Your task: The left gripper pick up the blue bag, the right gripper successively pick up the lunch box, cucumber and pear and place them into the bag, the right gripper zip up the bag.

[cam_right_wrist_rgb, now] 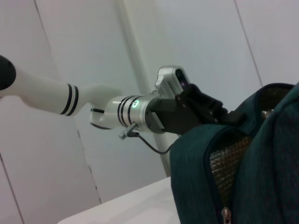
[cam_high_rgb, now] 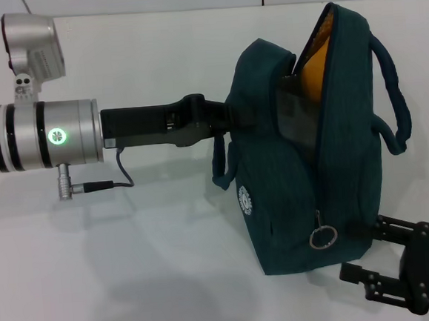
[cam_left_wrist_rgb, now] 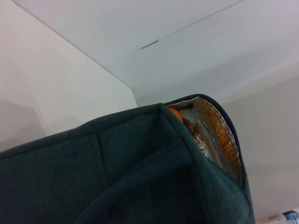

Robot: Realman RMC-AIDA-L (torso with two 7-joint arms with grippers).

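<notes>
Blue bag (cam_high_rgb: 299, 198) in left fingers (cam_high_rgb: 230, 118)

light: we see bright, even overhead | shadows: soft, faint on the bench (cam_high_rgb: 135, 286) under the left arm (cam_high_rgb: 34, 137) | blur: left wrist view soft close up

- The blue bag (cam_high_rgb: 299, 198) is dark teal fabric; its lining glints silver foil tinged orange, with a round white logo (cam_high_rgb: 245, 200) at 9 o'clock of the silver ring zip pull (cam_high_rgb: 323, 237).
- The pear (cam_left_wrist_rgb: 175, 112) shows orange.
- The left gripper (cam_high_rgb: 219, 119) is black, its arm silver with 3 black bands and a green light.
- The right gripper (cam_high_rgb: 401, 268) is black.
- The table (cam_high_rgb: 97, 274) is white.
</notes>
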